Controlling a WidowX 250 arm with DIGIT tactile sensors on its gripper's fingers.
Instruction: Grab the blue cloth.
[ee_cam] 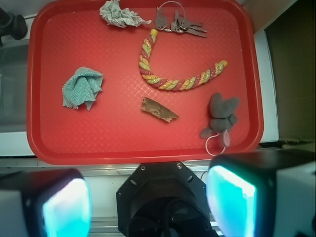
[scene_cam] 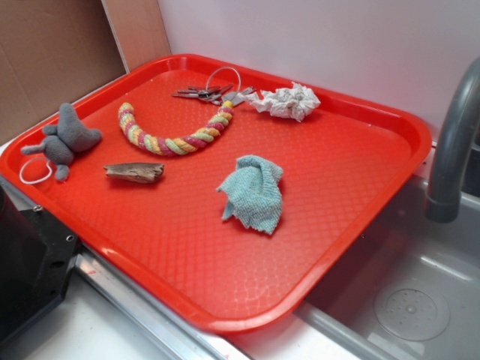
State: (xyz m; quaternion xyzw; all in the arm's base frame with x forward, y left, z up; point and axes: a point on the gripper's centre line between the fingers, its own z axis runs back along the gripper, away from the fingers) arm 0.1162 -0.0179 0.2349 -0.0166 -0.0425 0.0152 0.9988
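Fingers [ee_cam: 66, 207] of the gripper [ee_cam: 148, 202] stand wide apart with nothing between them, high above the tray [ee_cam: 148, 150] and just outside one of its long edges in the wrist view. On the red tray, the blue cloth [scene_cam: 253, 193] lies bunched in folds on the half nearer the sink [scene_cam: 420, 300], clear of every other object and well apart from the gripper. At the far edge sit a white paper wad [scene_cam: 287, 100] and a bunch of keys [scene_cam: 214, 91], the keys touching 1 end of a striped rope [scene_cam: 174, 133]. A wood piece [scene_cam: 135, 172] lies mid-tray, and a grey plush toy [scene_cam: 66, 139] rests near the corner opposite the cloth.
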